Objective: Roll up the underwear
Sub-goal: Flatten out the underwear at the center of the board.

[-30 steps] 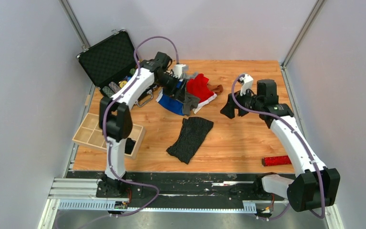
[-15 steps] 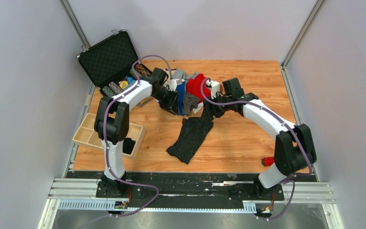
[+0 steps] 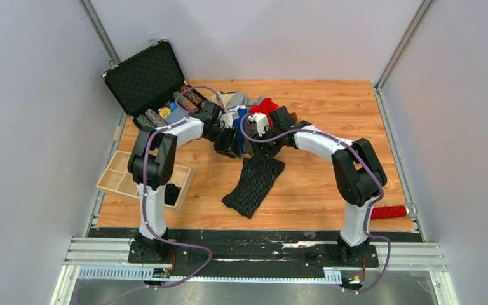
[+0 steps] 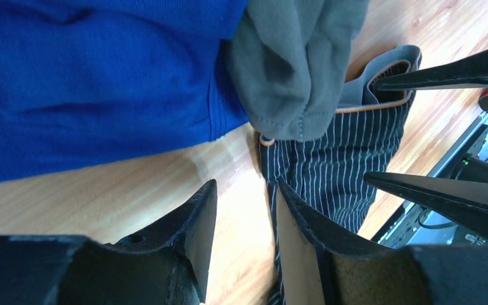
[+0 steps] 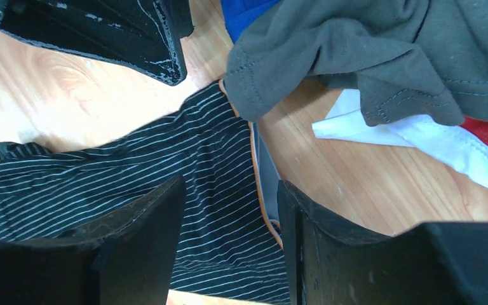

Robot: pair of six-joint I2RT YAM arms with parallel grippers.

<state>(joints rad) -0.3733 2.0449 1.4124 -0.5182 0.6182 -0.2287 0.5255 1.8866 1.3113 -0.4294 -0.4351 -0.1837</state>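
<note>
A black pin-striped underwear (image 3: 253,184) lies flat mid-table. Its waistband end is the far end, just below a pile of underwear: red (image 3: 265,107), blue (image 3: 241,118) and grey (image 3: 238,98). My left gripper (image 3: 230,147) is open and empty at the waistband's left corner. In the left wrist view (image 4: 244,190) it hangs over bare wood beside the striped cloth (image 4: 337,171), under blue (image 4: 89,82) and grey (image 4: 292,63) cloth. My right gripper (image 3: 264,149) is open and empty. In the right wrist view (image 5: 229,190) its jaws straddle the striped waistband (image 5: 165,165).
An open black case (image 3: 146,76) with patterned rolls (image 3: 165,113) stands at the back left. A wooden compartment tray (image 3: 136,178) sits at the left edge. A red bristly stick (image 3: 387,211) lies near the right front. Grey walls close in both sides.
The right arm has swung left from the table's right side to the striped underwear's waistband. The left gripper has come down from the pile to the same edge. Both stay open.
</note>
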